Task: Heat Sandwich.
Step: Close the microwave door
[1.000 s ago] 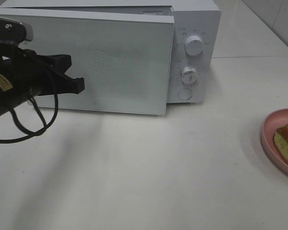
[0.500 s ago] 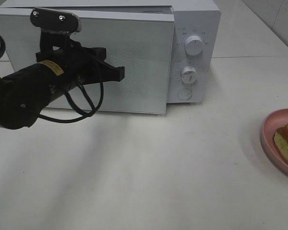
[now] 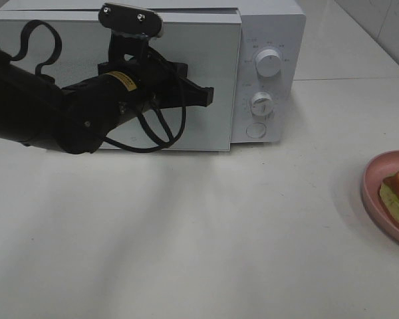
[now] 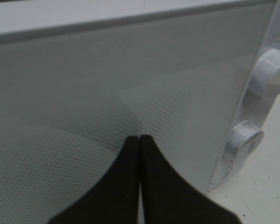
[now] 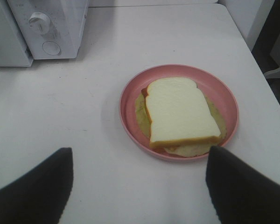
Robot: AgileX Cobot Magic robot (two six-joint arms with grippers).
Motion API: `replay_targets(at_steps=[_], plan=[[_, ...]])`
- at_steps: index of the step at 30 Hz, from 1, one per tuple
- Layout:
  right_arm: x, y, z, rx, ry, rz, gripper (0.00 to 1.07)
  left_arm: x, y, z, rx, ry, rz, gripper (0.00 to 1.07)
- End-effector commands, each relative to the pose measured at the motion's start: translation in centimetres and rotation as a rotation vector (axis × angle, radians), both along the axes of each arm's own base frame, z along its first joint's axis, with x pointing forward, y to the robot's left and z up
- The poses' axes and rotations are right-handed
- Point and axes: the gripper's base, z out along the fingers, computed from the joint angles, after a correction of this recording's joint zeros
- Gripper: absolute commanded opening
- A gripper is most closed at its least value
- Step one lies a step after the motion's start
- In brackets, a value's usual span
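Sandwich point(image 5: 179, 114) lies apart from the wide right fingers point(image 5: 245, 186); left fingers point(image 4: 130, 158) pressed together.

White tabletop point(image 3: 206, 226), pale wall point(image 3: 379, 23) — soft light

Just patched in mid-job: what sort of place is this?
Probably a kitchen-style test setup: a white microwave with two dials, a sandwich on a pink plate, all on a plain white table.
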Motion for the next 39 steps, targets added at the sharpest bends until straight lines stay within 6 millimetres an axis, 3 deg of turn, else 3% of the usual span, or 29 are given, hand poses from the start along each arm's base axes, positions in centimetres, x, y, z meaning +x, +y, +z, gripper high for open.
replay_targets(at_steps=[1,8,17,39], plan=[[-0.3,0.1,0.0,0.001,-0.037,-0.003,0.75,1.3,-0.5,0.7,-0.042,-0.032,0.027,0.00],[-0.3,0.1,0.0,0.001,-0.037,-0.003,0.75,2.5,-1.3,0.8,-0.054,-0.044,0.046,0.00],[-0.3,0.1,0.0,0.001,-0.037,-0.003,0.75,4.9,-0.9,0.9,-0.061,-0.024,0.076,0.00],[-0.3,0.1,0.0,0.001,-0.037,-0.003,0.75,2.1,-2.0,2.5,-0.001,0.119,-0.028,0.00]])
